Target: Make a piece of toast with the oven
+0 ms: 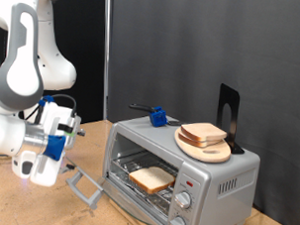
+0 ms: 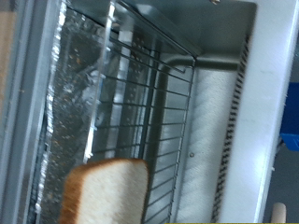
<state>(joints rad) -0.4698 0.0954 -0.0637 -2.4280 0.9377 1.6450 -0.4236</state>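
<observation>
One slice in the oven: we see the piece of toast (image 1: pixel 150 178) lying flat on the wire rack (image 1: pixel 138 170) inside the oven (image 1: pixel 183 168), towards the front opening.
Oven door: the glass door (image 1: pixel 86 186) hangs open, dropped down at the exterior view's left of the oven.
Gripper: our gripper (image 1: pixel 70 137) sits left of the oven in the exterior view, near the open door and apart from the bread; its fingers stand wide open.
Wrist view: we look into the oven, with the toast's pale edge and brown crust on the rack bars.
Oven top: two more slices rest stacked on a round wooden plate (image 1: pixel 204 149), beside a blue object (image 1: pixel 159 117).
Knobs: two round knobs (image 1: pixel 183 201) on the front panel.
Counter: the oven stands on a wooden counter (image 1: pixel 28 202).
</observation>
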